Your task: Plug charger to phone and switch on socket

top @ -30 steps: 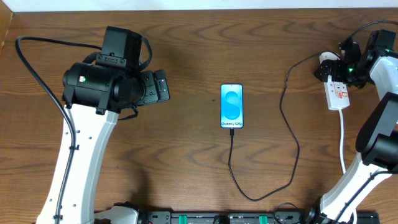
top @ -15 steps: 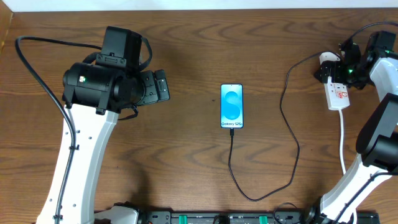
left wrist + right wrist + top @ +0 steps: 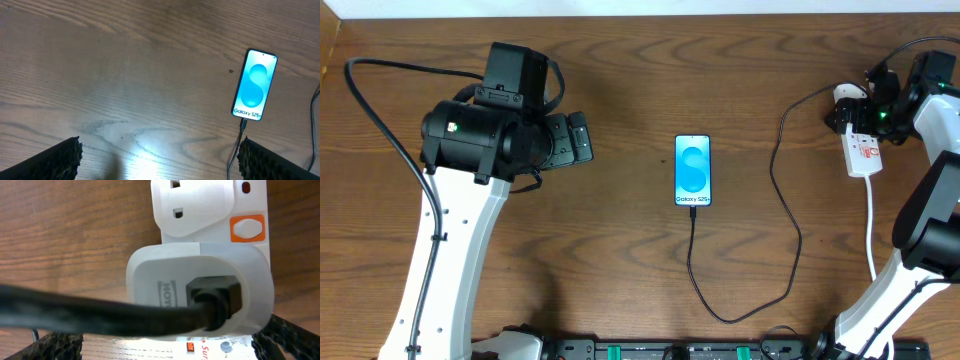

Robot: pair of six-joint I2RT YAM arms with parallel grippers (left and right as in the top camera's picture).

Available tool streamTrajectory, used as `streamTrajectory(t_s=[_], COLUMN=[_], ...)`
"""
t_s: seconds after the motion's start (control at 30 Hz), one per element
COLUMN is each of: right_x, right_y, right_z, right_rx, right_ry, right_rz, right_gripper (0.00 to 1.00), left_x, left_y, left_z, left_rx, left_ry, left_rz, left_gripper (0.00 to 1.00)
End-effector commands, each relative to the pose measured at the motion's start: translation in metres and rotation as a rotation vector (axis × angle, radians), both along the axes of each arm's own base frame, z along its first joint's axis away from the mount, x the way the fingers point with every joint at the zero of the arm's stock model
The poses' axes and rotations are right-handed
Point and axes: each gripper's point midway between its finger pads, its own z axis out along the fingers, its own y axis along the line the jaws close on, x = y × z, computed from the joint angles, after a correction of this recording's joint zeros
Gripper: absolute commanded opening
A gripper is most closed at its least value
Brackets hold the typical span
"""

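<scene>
The phone (image 3: 693, 170) lies flat near the middle of the wooden table (image 3: 620, 260), screen lit blue, its long side running far to near. The charger (image 3: 788, 215) is already in the port on the phone's near edge. From there its thin black cable runs toward the near edge of the table, loops right, then climbs to the far right. It ends in a white plug (image 3: 200, 292) seated in the middle of the socket (image 3: 863, 150). The socket lies at the far right of the table, with its white cord (image 3: 871, 230) trailing toward the near edge.

The left gripper (image 3: 162, 161) hangs above bare wood to the left of the phone, well apart from it. Its 2 fingers are spread wide with nothing between them.

The right gripper (image 3: 170, 344) is over the middle of the socket. Its jaws are wide open, 1 fingertip on either side of the plug, and no contact shows. In the right wrist view an orange-framed switch (image 3: 246, 227) sits on the socket just beyond the plug. I cannot tell whether it is on.
</scene>
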Motion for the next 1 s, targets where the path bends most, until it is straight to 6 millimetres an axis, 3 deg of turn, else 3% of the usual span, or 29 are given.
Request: streamTrajectory(t_s=[0.0,0.43,0.6,0.73,0.93,0.97], right_x=[-0.022,-0.019,-0.021,-0.022,-0.036,-0.043], right_y=[0.077,0.072,0.041,0.015,-0.008,-0.011], right_z=[-0.026,-0.027,-0.013,0.023,0.118,0.150], right_rx=[0.276,0.257,0.107,-0.026,-0.162,-0.188], right_ry=[0.094,0.084,0.131,0.114,-0.038,-0.104], right_rz=[0.089,0.078,-0.027,-0.146,-0.309,-0.348], right_gripper=[0.99,0.99,0.99,0.99,0.99,0.99], left_x=[0.001,0.001,0.001,0.001,0.001,0.001], left_y=[0.000,0.000,0.000,0.000,0.000,0.000], left_z=[0.000,0.000,0.000,0.000,0.000,0.000], left_rx=[0.009,0.009,0.009,0.009,0.009,0.009], left_ry=[0.000,0.000,0.000,-0.001,0.000,0.000], left_rz=[-0.008,-0.008,-0.008,-0.008,-0.008,-0.008], left_gripper=[1.00,1.00,1.00,1.00,1.00,1.00])
